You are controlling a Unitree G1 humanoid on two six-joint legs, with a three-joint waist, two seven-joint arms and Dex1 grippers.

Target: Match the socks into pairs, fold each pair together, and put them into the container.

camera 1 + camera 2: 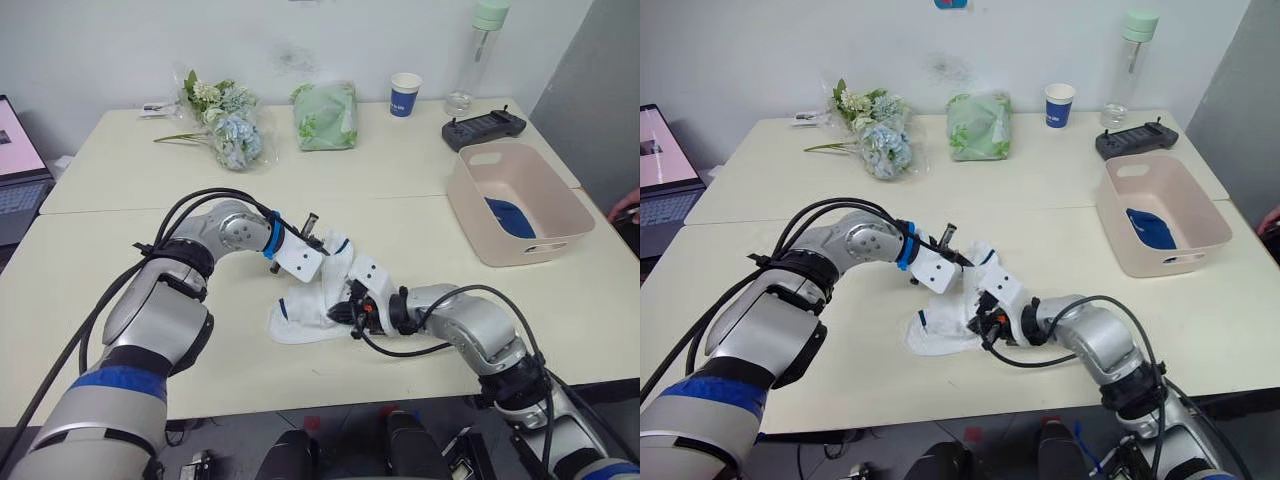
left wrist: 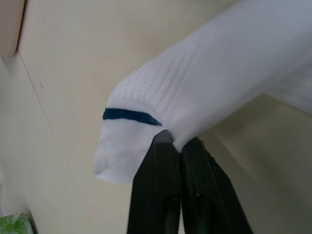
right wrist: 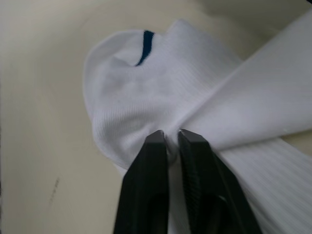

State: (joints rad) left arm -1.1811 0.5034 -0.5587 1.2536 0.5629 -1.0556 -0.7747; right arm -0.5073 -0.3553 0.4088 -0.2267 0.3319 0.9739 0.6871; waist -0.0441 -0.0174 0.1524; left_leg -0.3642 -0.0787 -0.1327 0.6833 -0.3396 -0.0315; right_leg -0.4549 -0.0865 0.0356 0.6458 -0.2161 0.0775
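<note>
White socks (image 1: 305, 305) lie bunched near the front middle of the table (image 1: 120, 250), and both grippers are on them. Each sock has a thin dark blue stripe near its cuff, plain in both wrist views.

In the left wrist view the left gripper (image 2: 176, 141) has its two black fingers pressed together on a fold of ribbed white fabric just behind the striped cuff; the cuff end juts out beyond the fingertips, off the table. In the head views this gripper sits at the upper end of the sock bundle, reaching in from the left.

In the right wrist view the right gripper (image 3: 170, 136) is pinched shut on white sock fabric where two layers cross, with the rounded striped end bulging beyond the fingertips. In the head views this gripper meets the bundle from the right, close to the left gripper.

The tub (image 1: 560, 200) stands on the right side of the table, well apart from the grippers. A blue piece lies on its floor (image 1: 512, 217); whether it is one sock or a pair I cannot tell.

Along the back of the table are flowers (image 1: 225, 125), a green bag (image 1: 327, 115), a cup (image 1: 405, 95), a bottle (image 1: 480, 55) and a black controller (image 1: 484, 128). A laptop (image 1: 20, 165) stands at the far left.
</note>
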